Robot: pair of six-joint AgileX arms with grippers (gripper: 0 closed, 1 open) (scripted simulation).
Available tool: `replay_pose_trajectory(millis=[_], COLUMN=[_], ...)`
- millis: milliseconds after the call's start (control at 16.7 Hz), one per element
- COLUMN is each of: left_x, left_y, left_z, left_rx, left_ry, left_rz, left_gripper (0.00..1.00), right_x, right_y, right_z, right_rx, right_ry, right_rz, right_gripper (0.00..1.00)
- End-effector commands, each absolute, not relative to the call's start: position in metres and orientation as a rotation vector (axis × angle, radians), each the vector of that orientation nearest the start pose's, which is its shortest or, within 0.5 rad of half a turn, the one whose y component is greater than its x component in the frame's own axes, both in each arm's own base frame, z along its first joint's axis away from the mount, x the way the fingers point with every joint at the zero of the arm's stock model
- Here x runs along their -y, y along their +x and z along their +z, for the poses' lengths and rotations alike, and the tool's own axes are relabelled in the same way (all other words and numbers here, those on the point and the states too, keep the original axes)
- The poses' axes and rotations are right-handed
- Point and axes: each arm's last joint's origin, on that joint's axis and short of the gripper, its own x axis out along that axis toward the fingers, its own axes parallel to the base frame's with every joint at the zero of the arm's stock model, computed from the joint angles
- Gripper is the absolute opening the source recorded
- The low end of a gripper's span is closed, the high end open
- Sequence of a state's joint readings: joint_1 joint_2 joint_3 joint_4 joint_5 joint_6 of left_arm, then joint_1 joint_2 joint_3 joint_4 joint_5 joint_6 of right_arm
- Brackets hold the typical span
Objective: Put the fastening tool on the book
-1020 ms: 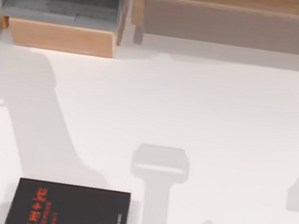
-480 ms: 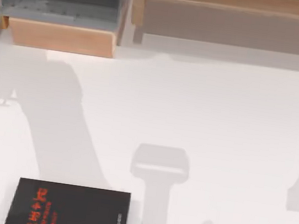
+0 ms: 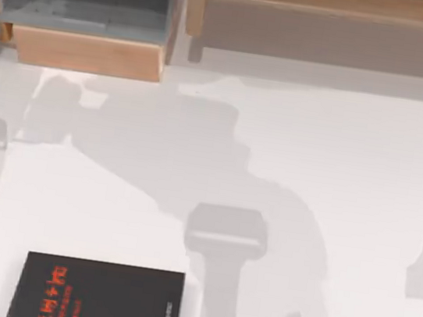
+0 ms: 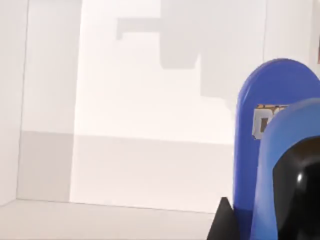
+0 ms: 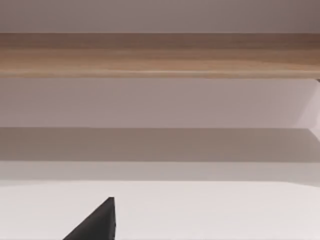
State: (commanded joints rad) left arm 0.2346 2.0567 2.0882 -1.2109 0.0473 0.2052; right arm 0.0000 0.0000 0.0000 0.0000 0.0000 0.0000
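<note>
blue fastening tool (image 4: 260,150) at left gripper (image 4: 280,210), book (image 3: 97,296) on table (image 3: 311,180)

I can see red-orange lettering on the black cover of the book (image 3: 97,296) at the near left of the table from my top view, but I cannot make out the characters. A line of small pale print runs along the book's right edge, and that is too small for me to read as well. In my left wrist view the blue fastening tool (image 4: 270,125) carries a small tan label with dark marks, also unreadable.
</note>
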Motion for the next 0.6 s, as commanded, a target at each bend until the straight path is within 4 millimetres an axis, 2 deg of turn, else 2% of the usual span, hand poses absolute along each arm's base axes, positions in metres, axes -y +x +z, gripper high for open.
replay_pose_trajectory(millis=[120, 300, 420, 600], left_x=[-0.068, -0.007, 0.032, 0.087], left_y=[0.397, 0.365, 0.342, 0.300], left_z=[0.324, 0.321, 0.304, 0.266], left_rx=[-1.159, -1.193, -1.257, -1.381], left_ry=[-0.027, -0.079, -0.103, -0.096], left_rz=[0.034, -0.009, -0.030, -0.034], left_gripper=[0.00, 0.00, 0.00, 0.00], right_x=[0.001, 0.001, 0.001, 0.001], right_y=[0.106, 0.106, 0.106, 0.106], right_z=[0.160, 0.160, 0.160, 0.160], right_rx=[0.000, 0.000, 0.000, 0.000], right_ry=[0.000, 0.000, 0.000, 0.000], right_rz=[0.000, 0.000, 0.000, 0.000], right_gripper=[1.00, 1.00, 1.00, 1.00])
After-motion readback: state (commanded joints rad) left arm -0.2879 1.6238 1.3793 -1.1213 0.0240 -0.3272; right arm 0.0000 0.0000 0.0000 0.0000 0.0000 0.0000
